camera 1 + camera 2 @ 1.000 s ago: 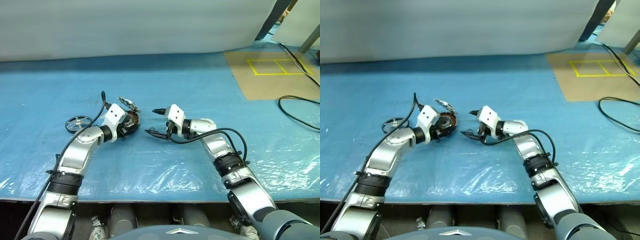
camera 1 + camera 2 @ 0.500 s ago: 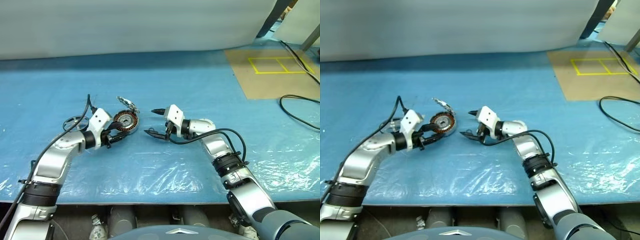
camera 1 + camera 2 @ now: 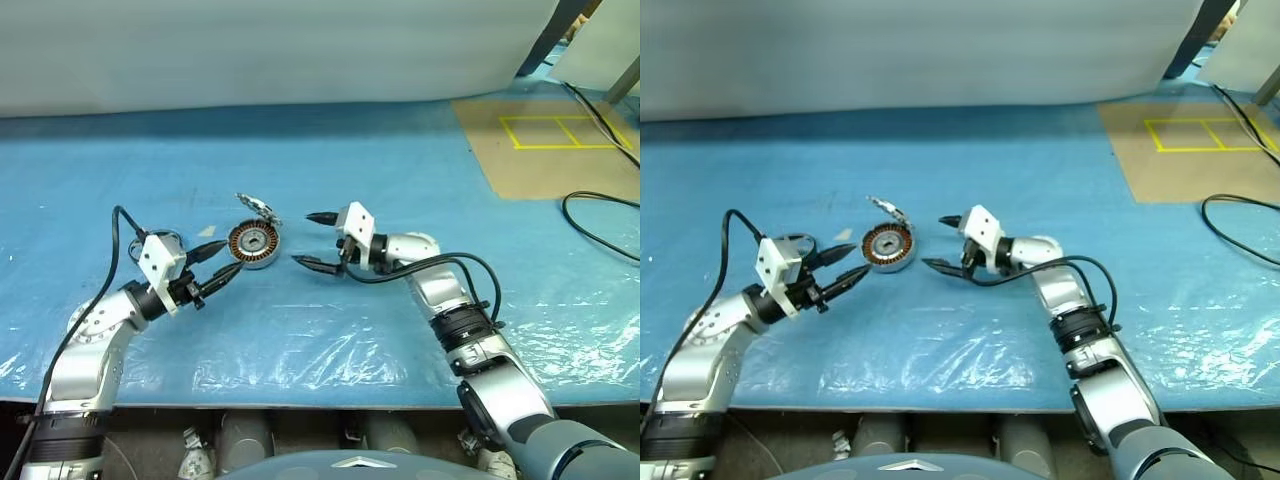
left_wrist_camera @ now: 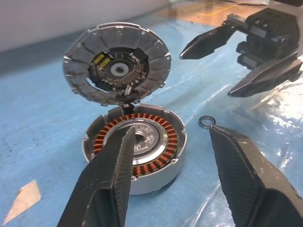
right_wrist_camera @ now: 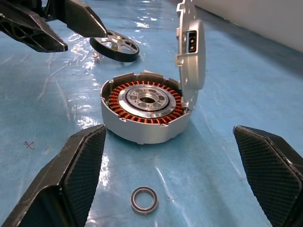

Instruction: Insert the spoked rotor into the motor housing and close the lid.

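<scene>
Pulled back and out to the robot's left since a second ago: left gripper (image 3: 222,261), earlier right against the motor housing (image 3: 253,244), now apart from it with both black fingers aimed at it. Fingers spread partway, nothing between them. Little change over on the other side: right gripper (image 3: 314,241) hanging just to the right of the housing, pointed left toward it, fingers parted as wide as seen here and also empty.

Between the two grippers, resting on blue plastic sheeting (image 3: 330,330) that covers the table. Shallow silver-grey puck, open on top, showing a ring of copper-brown windings around a silver centre hub. Hinged at its far edge and standing up nearly vertical: the lid (image 4: 117,70), a round disc whose inner face shows a dark centre with small parts and a ribbed grey rim. Not closed.

Lying flat on the sheeting beyond the left gripper, well clear of the housing: the spoked rotor (image 5: 115,46), a thin ring with straight spokes meeting a small hub. Not in the housing. Partly hidden behind the left wrist in the head views.

On the sheeting near the housing, on the right gripper's side: a tiny dark O-ring (image 5: 144,200), lying loose, touching nothing.

Far right, mostly on the blue sheeting beside a brown board: a looping black cable (image 3: 600,225).
</scene>
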You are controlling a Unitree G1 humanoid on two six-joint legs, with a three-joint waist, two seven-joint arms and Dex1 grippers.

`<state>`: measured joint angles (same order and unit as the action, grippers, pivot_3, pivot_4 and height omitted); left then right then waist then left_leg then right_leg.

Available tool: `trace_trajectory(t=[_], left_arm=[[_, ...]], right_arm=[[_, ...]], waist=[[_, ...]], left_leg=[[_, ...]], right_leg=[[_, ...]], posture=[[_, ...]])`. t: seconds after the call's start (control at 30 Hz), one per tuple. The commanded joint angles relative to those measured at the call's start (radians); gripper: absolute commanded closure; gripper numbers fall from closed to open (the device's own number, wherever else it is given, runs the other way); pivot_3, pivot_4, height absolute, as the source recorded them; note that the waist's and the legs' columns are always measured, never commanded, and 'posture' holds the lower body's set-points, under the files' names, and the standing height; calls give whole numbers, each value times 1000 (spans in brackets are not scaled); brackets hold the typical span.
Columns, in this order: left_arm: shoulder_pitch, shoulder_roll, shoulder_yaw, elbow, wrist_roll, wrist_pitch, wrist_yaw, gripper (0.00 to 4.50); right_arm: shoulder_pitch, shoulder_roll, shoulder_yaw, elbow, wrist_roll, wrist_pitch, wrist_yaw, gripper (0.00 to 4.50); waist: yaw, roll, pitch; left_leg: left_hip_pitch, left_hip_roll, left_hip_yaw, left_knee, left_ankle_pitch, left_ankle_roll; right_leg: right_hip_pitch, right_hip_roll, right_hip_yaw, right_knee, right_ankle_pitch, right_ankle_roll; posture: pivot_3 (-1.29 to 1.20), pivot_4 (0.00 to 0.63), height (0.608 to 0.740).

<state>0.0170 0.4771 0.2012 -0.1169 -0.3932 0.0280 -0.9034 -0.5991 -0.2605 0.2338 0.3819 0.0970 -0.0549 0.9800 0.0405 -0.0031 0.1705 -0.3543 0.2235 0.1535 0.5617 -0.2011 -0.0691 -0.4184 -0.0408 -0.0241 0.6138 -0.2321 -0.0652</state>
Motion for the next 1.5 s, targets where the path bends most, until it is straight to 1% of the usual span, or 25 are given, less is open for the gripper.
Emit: trace_trajectory(t=[0.03, 0.27, 0.37, 0.43, 0.57, 0.67, 0.73, 0.87, 1.0, 1.07, 1.13, 1.2, 1.3, 1.5], left_arm=[[41, -26, 66, 7, -13, -108, 33, 1893], [115, -50, 88, 2, -20, -143, 81, 1893], [137, -61, 89, -9, 7, -178, 113, 1893], [157, -58, 83, -23, 0, -180, 111, 1893], [168, -47, 68, -37, 1, -174, 109, 1893], [153, -52, 61, -38, 5, -163, 129, 1893], [143, -56, 49, -42, 9, -155, 139, 1893], [138, -50, 28, -51, 13, -145, 146, 1893], [133, -45, 22, -53, 14, -138, 154, 1893], [128, -44, 18, -51, 17, -134, 156, 1893], [122, -43, 13, -48, 20, -132, 158, 1893], [114, -44, 9, -46, 22, -129, 162, 1893], [106, -42, 7, -43, 23, -128, 167, 1893], [106, -40, 5, -41, 28, -130, 175, 1893]], right_arm=[[7, -4, -4, -81, 34, 27, 22, 0], [14, -5, 6, -129, 48, 77, 41, 0], [15, -14, 9, -137, 49, 101, 57, 0], [16, -24, 19, -133, 36, 123, 67, 0], [9, -26, 36, -107, 2, 153, 40, 0], [4, 1, 28, -147, 57, 219, 59, 0], [4, 12, 34, -196, 108, 287, 100, 0], [6, 11, 69, -258, 140, 390, 146, 0], [4, 26, 77, -289, 174, 476, 152, 0], [-9, 46, 89, -279, 174, 498, 141, 0], [-38, 83, 99, -218, 115, 457, 70, 0], [-70, 124, 90, -154, 96, 456, 15, 0], [-107, 167, 89, -75, 73, 426, -24, 0], [-168, 238, 39, 58, 46, 332, -150, 0]], waist=[[-1, 0, 0], [0, 0, 0], [1, -1, 0], [1, -1, 0], [1, -1, 0], [1, -1, 0], [1, -1, 0], [1, -1, 0], [2, -1, 0], [2, -1, 0], [0, -1, 0], [-1, -1, 0], [-1, -1, 0], [-1, -1, 0]], left_leg=[[0, 0, 0, 0, 0, 0], [2, 0, 0, 1, 0, 0], [2, 0, 0, 1, 0, 0], [2, 0, 0, 1, 0, 0], [2, 1, 0, 1, 0, 0], [2, 1, 1, 1, 0, 0], [3, 1, 1, 2, 0, 1], [3, 1, 1, 2, 0, 1], [3, 1, 1, 3, 0, 0], [3, 1, 1, 3, 0, 0], [3, 1, 1, 3, 0, 0], [4, 1, 1, 3, 0, 0], [4, 1, 1, 4, 0, 0], [3, 0, 1, 4, 0, 0]], right_leg=[[0, 0, 0, 0, 0, 0], [0, 0, 0, 1, 0, 0], [0, 0, 1, 2, 0, 0], [0, 0, 1, 2, 0, 0], [0, 0, 1, 2, 0, 0], [0, 0, 1, 3, 0, 0], [0, 0, 1, 4, 0, 0], [0, 0, 1, 5, 0, 0], [0, 0, 1, 5, 0, 0], [0, 0, 1, 5, 0, 0], [0, 0, 1, 6, 0, 0], [0, 0, 1, 7, 0, 0], [0, 0, 1, 8, 0, 0], [0, 0, 1, 8, 0, 0]], posture=[[0, 150, 740], [0, 150, 740], [0, 150, 740], [0, 150, 740], [0, 150, 740], [0, 150, 740], [0, 150, 740], [0, 150, 740], [0, 150, 740], [0, 150, 740], [0, 150, 740], [0, 150, 740], [0, 150, 740], [0, 150, 740]])
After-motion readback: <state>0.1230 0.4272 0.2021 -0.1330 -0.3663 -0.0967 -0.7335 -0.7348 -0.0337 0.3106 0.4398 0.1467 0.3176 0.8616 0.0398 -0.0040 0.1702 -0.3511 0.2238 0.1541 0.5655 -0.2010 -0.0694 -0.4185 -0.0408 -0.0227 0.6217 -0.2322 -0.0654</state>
